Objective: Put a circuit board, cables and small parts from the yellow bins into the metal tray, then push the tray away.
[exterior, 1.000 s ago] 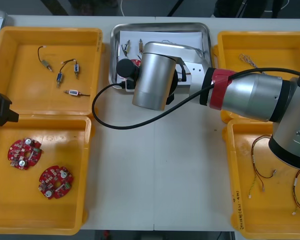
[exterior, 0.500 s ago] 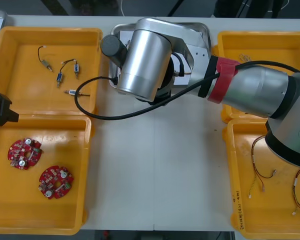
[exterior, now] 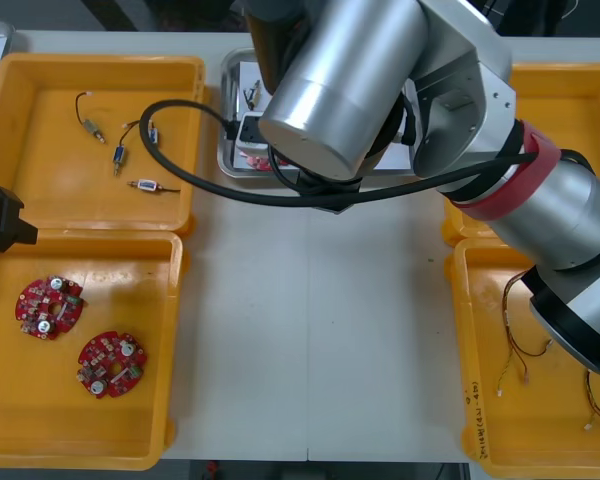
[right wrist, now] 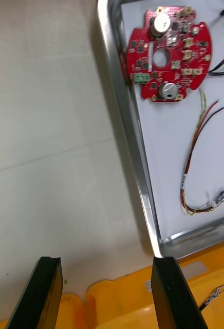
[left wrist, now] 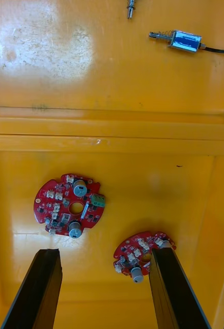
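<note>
Right wrist view: the right tool [right wrist: 106, 262] is spread, empty, near the metal tray [right wrist: 135, 149]; judged light, stiff and slippery, it is best pushed at its rim. The left tool [left wrist: 104, 257] is parked, spread, over a yellow bin [left wrist: 158, 175].

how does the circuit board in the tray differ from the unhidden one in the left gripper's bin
The tray board lies on the white inside of the metal tray, green connector near the wall; the bin board lies on the bare floor of the yellow bin, away from walls. The tray board has a red and yellow cable beside it; the bin board has a second board. Both are round, red, with a centre hole.
</note>
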You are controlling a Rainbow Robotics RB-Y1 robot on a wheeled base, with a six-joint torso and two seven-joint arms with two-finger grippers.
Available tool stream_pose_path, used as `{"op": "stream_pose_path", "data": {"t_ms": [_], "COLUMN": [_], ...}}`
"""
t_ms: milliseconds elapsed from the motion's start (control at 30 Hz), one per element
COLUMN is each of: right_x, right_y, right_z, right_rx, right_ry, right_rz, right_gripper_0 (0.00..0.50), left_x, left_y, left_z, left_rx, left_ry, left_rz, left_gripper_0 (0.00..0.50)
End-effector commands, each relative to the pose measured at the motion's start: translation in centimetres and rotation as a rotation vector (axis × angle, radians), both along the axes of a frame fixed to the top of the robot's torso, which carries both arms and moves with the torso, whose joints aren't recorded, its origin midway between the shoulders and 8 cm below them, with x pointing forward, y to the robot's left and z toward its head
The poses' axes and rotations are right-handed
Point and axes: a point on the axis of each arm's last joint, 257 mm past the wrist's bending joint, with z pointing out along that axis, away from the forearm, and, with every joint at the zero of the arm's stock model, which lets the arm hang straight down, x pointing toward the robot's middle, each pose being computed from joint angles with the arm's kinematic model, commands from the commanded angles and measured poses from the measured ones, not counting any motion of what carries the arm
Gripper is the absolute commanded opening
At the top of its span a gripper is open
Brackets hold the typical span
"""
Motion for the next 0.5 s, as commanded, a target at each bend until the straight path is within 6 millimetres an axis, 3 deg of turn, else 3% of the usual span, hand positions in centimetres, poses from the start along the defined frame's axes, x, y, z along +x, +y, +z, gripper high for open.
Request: {"op": "stream_pose_path", "data": {"t_ms": [33,167,500], "right_x": [0.0,-0.1,-1.3], "right_y": [-0.7,-2.8,-12.4], "right_z": [2.9,4.0,4.5], "right_rx": [0.172,0.270,0.389], "right_ry": [-0.056,-0.093,-0.173], "right_rz": [-0.037,-0.089,-0.265], "right_gripper_0": [0.500,0.500,0.500], "left_x": [-0.5,-0.5,-0.5], "left_y": [1.6,1.6,1.6], "left_z": [1.4,1.4,1.4], "left_rx": [0.042,0.042,0.042], "left_ry": [-0.022,-0.022,-0.022], "left_rz": [0.022,0.022,0.022], "left_gripper_0": [0.500,0.500,0.500]}}
